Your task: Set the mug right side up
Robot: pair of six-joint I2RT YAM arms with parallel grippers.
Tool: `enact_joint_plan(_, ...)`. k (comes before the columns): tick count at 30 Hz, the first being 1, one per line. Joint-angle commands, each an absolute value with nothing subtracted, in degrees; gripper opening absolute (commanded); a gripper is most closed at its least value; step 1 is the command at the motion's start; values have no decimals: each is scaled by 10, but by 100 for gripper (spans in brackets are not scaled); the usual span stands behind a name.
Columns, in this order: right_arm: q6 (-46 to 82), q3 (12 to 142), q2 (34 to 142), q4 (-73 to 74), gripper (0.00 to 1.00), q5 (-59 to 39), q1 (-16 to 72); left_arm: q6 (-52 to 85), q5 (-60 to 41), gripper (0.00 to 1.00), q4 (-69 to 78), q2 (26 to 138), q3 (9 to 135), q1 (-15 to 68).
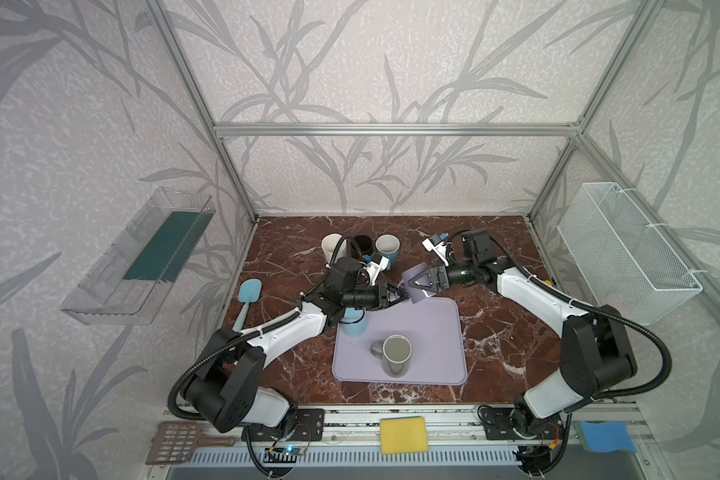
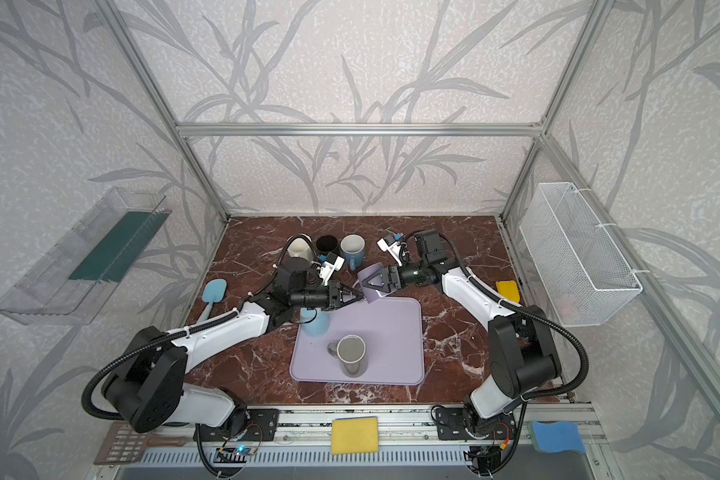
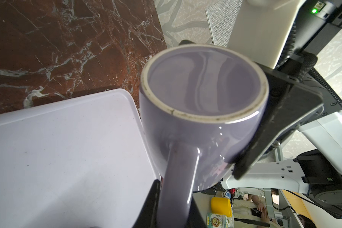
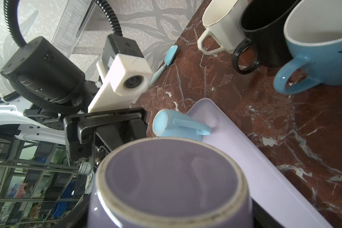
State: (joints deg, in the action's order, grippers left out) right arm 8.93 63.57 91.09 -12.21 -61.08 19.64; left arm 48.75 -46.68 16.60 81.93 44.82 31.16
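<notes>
Top views, left arm: sitting low and stretched from its near-left base toward the middle of the surface (image 1: 495,345), with the left gripper (image 1: 401,296) pointing right at the purple mug (image 1: 410,272).
Left wrist view, left fingers: the fingers (image 3: 154,199) are clamping the mug's handle (image 3: 178,177) from both sides.
Top views, right arm: angling in from the right with the forearm sloping down, the right gripper (image 1: 415,286) pointing left and facing the left one.
Right fingers: standing wide apart and pressing on opposite sides of the mug's body; one finger (image 3: 274,122) is lying flat against its wall.
Purple mug position: hanging clear of the surface between both grippers, above the far edge of the lavender tray (image 1: 433,328), tilted, its unglazed base ring showing to both wrist cameras.
Tray contents: grey mug (image 1: 396,355) standing upright near the middle; light blue mug (image 4: 166,124) sitting upside down at the left edge.
Hidden: the purple mug's mouth is showing in no view; the right gripper's second finger is sitting behind the mug; the left fingers are being cut off by the frame edge; the light blue mug is lying mostly under the left arm in both top views.
</notes>
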Motion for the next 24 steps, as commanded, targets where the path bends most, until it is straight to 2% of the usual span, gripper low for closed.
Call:
enact_joint_plan(1, 70, 650, 894, -117, 37, -678, 203, 492, -455, 27, 169, 809, 441, 308)
enact_joint_plan(4, 62, 653, 898, -127, 36, -676, 203, 486, -458, 31, 163, 803, 442, 306)
enact_joint_plan(9, 59, 653, 904, -131, 36, -672, 203, 476, -456, 31, 144, 788, 446, 300)
enact_joint_plan(20, 51, 652, 909, -142, 35, -679, 205, 470, -457, 27, 137, 781, 453, 287)
enact_joint_plan(24, 48, 656, 914, -147, 35, -681, 206, 465, -463, 22, 134, 785, 459, 286)
